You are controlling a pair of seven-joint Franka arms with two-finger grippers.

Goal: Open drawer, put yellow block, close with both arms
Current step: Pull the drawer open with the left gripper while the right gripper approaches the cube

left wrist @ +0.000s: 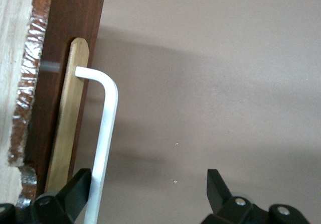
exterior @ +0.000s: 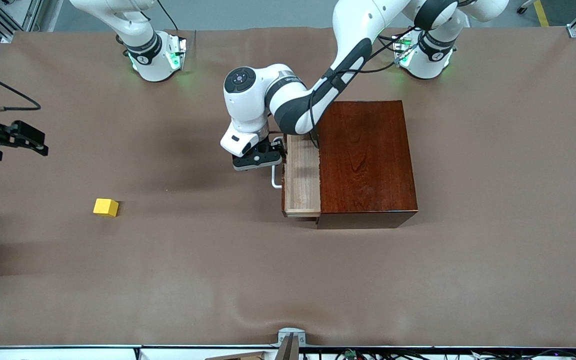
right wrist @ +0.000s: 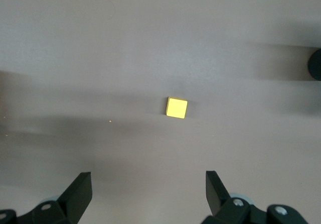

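**Drawer part-open, block not yet fetched**

With the table (exterior: pixel 288 280) as ground, I read the largest item first: the dark box (exterior: pixel 365 160), toward the left arm's end, with the drawer (exterior: pixel 302 182) drawn partly out, its pale tray showing. At the drawer front the left gripper (exterior: pixel 258 161) sits low over the white handle (left wrist: pixel 103 148); its fingers (left wrist: pixel 75 189) are spread, one just beside the bar and the other well apart from it — nothing gripped. To finish the opening well, I judge I should centre the bar between the fingers before squeezing, then pull straight along the drawer's travel. The right gripper (right wrist: pixel 148 189) hangs over bare table at its own end, fingers apart and empty, with the yellow block (exterior: pixel 105 207) below it — well apart from the drawer.
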